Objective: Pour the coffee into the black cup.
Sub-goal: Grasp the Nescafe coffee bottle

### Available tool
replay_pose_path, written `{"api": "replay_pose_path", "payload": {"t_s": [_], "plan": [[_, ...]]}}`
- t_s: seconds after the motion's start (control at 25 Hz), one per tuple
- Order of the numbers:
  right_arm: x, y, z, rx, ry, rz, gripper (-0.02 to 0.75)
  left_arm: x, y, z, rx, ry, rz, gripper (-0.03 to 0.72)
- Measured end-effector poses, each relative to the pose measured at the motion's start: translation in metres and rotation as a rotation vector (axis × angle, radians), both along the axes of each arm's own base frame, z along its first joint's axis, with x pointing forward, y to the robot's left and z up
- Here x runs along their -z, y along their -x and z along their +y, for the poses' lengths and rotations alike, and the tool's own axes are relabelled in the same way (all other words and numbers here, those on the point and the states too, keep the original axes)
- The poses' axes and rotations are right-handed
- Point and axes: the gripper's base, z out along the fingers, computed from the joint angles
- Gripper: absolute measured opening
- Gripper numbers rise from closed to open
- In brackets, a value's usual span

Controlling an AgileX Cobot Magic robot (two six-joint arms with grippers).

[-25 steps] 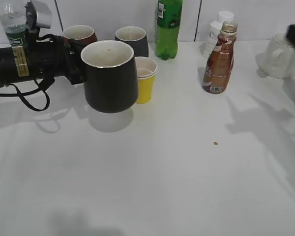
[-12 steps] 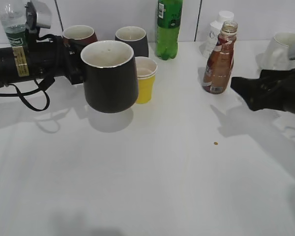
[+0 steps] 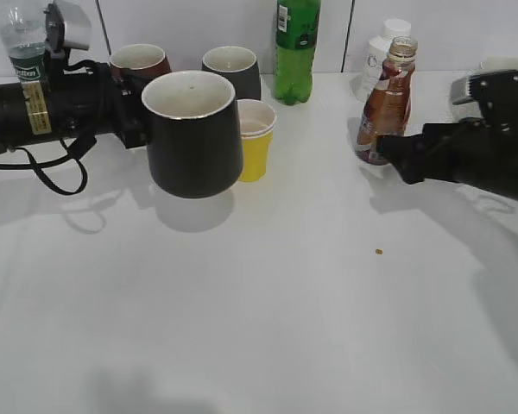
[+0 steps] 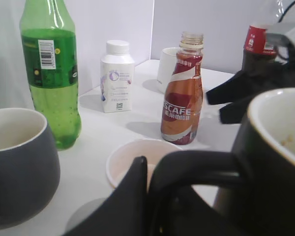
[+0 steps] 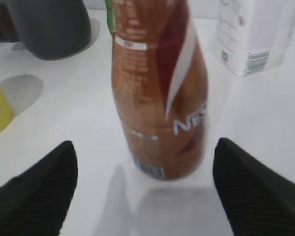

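The black cup (image 3: 192, 138), glossy with a white inside, hangs above the table at the left. My left gripper (image 3: 136, 116) is shut on its loop handle (image 4: 196, 164). The coffee bottle (image 3: 385, 103), uncapped, with a brown, white and red label, stands upright at the back right. It also shows in the left wrist view (image 4: 183, 101) and fills the right wrist view (image 5: 160, 88). My right gripper (image 3: 393, 153) is open, its fingertips (image 5: 145, 162) spread just short of the bottle's base, not touching it.
A yellow paper cup (image 3: 255, 138) stands right beside the black cup. Behind are a maroon mug (image 3: 139, 60), a dark grey mug (image 3: 231, 69), a tall green bottle (image 3: 295, 47) and a white bottle (image 3: 376, 56). A white mug (image 3: 501, 67) stands far right.
My right arm has come in from the right edge and moved left, up to the coffee bottle's base. The left arm and the black cup have not moved.
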Motion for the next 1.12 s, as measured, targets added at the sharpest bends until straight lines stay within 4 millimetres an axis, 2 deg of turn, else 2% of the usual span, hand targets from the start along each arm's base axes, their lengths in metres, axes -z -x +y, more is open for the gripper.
{"api": "replay_pose_path", "payload": {"t_s": [0.32, 0.68, 0.8, 1.0, 1.12], "plan": [[0.020, -0.031, 0.017, 0.046, 0.031, -0.003, 0.674, 0.000, 0.000, 0.000, 0.000, 0.000, 0.000, 0.039], [0.027, -0.070, 0.024, 0.048, 0.005, -0.073, 0.669, 0.000, 0.000, 0.000, 0.000, 0.000, 0.000, 0.039], [0.028, -0.074, 0.026, 0.040, -0.007, -0.092, 0.644, 0.000, 0.000, 0.000, 0.000, 0.000, 0.000, 0.039], [0.030, -0.073, 0.028, 0.016, -0.003, -0.098, 0.543, 0.000, 0.000, 0.000, -0.001, -0.001, 0.000, 0.039], [0.030, -0.073, 0.028, 0.012, -0.004, -0.101, 0.533, 0.000, 0.000, 0.000, -0.001, -0.001, 0.000, 0.039]]}}
